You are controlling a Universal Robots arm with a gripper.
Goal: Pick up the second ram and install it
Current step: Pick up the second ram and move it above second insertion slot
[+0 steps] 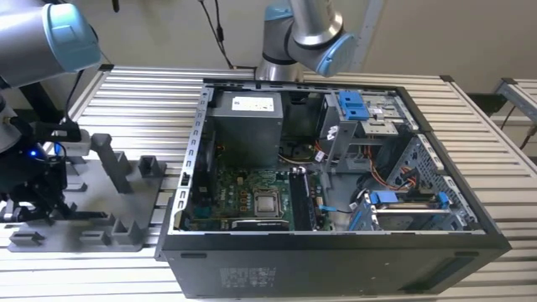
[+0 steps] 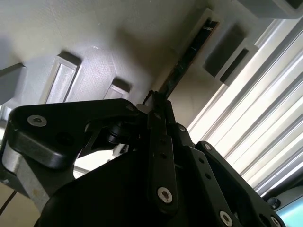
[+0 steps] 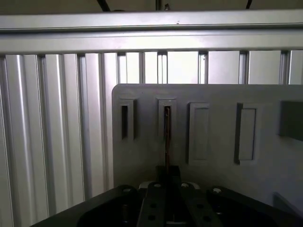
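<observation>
**A:** The hand (image 2: 155,101) is seen closed right down in the second wrist view. The fingers are drawn together, and the second ram (image 2: 189,54) is nipped edge-on between them.

**B:** And where is that stick placed, measured against the grey holder (image 3: 218,175)?

**A:** It is stood in one of the holder's narrow slots, in the row near the holder's edge. An open slot is left just beside it. Its far end is still seated in the slot.

**B:** So the pick-up is judged to be the step in hand, with the install not yet begun. How is it best done?

**A:** A straight draw along the slot's own line is called for. The stick should be kept square to the holder so it isn't levered against the slot walls. The grip looks centred on the thin edge, and that is wanted, since any twist would be passed into a long, flat board. A slow, even pull is advised, because a jammed corner could drag the whole holder along.

**B:** What is the holder set on?

**A:** It is laid flat on a surface (image 1: 126,88) of ribbed aluminium slats. An open computer case (image 1: 336,264) is parked just beside the holder, toward the exterior view's right, with the green motherboard (image 1: 251,195) exposed inside.

**B:** And the room?

**A:** A plain pale wall (image 1: 436,31) is seen beyond the holder and case, with dark cables (image 1: 220,31) hung down in front of it.
</observation>
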